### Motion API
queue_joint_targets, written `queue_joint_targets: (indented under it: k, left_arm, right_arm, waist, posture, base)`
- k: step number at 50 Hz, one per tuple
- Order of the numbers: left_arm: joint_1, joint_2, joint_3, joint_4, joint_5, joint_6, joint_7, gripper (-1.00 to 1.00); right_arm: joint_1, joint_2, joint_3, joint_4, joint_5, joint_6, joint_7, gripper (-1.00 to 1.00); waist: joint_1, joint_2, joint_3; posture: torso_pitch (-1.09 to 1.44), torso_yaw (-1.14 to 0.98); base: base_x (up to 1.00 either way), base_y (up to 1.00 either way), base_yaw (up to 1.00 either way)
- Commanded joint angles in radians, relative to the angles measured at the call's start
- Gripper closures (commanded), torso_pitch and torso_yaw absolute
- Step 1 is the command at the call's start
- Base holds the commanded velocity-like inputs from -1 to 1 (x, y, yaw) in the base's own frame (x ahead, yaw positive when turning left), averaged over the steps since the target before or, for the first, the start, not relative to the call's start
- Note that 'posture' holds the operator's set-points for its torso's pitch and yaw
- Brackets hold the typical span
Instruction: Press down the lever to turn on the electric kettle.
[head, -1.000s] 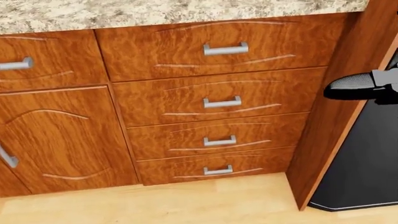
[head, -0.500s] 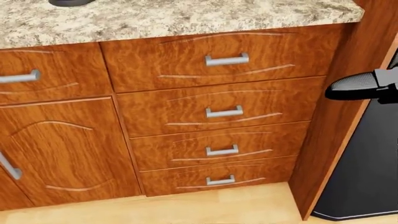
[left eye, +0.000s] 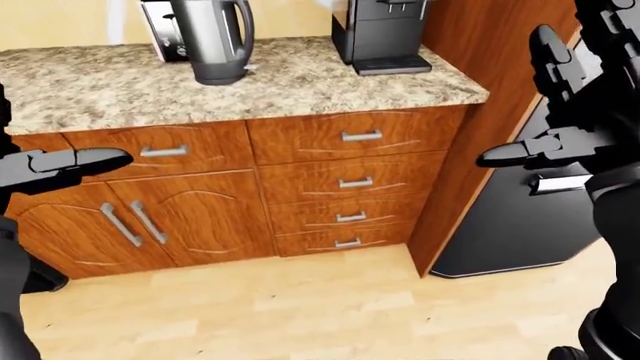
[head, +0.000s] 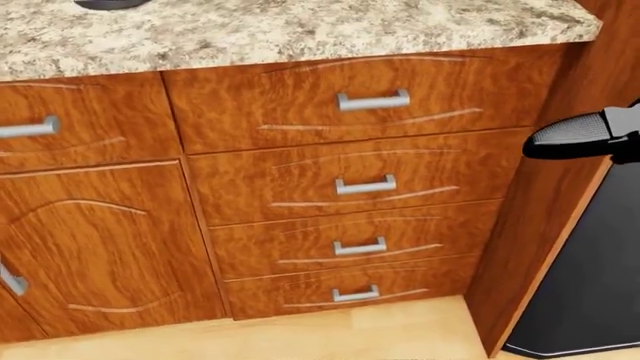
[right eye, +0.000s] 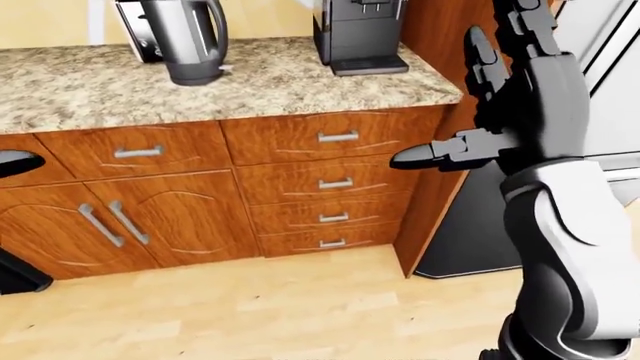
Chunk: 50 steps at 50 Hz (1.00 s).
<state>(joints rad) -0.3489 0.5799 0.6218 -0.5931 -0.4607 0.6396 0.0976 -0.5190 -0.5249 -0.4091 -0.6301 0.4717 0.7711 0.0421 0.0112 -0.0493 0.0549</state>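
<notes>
With the electric kettle (left eye: 213, 37) standing at eleven o'clock on the counter (left eye: 300, 82), well apart from both empty, splayed-open limbs, the right robot hand (right eye: 520, 97) and left robot hand (left eye: 60, 166), a hasty reach risks toppling it instead of pressing its lever.

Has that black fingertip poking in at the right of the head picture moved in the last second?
Only slightly. The whole head view slid downward, drawer handles included, so the camera moved. The right hand kept its place in the frame, rising slightly against the drawers.
</notes>
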Motion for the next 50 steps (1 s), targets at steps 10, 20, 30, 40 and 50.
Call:
queue_joint_targets:
  k: [10, 20, 30, 40, 50]
  left_arm:
    - [-0.02, 0.022, 0.014, -0.025, -0.019, -0.013, 0.01, -1.0]
    - [-0.018, 0.027, 0.015, -0.025, -0.032, -0.012, 0.018, -1.0]
    - [-0.017, 0.032, 0.019, -0.026, -0.039, -0.01, 0.023, -1.0]
    - [-0.012, 0.032, 0.02, -0.022, -0.036, -0.016, 0.021, -1.0]
    - [-0.015, 0.035, 0.023, -0.02, -0.036, -0.014, 0.022, -1.0]
  right_arm:
    - [-0.033, -0.025, -0.023, -0.013, 0.008, -0.008, -0.009, -1.0]
    - [-0.036, -0.032, -0.025, -0.011, 0.02, -0.004, -0.016, -1.0]
    - [-0.037, -0.037, -0.027, -0.013, 0.029, -0.001, -0.018, -1.0]
    - [-0.037, -0.04, -0.026, -0.016, 0.037, 0.0, -0.021, -1.0]
    - [-0.04, -0.043, -0.027, -0.018, 0.039, 0.002, -0.022, -1.0]
  waist:
    - [-0.019, 0.045, -0.008]
    - [-0.011, 0.093, -0.017]
    - [-0.014, 0.001, -0.022]
    - [-0.026, 0.169, -0.042]
    - [-0.003, 0.056, -0.012]
  posture:
    - [0.0, 0.0]
    - [0.0, 0.0]
    - [0.0, 0.0]
    - [0.0, 0.0]
    - [0.0, 0.0]
  base:
    - [0.19, 0.17, 0.0]
    - [0.19, 0.2, 0.0]
    - [0.19, 0.26, 0.0]
    - [0.19, 0.28, 0.0]
    - [0.19, 0.28, 0.0]
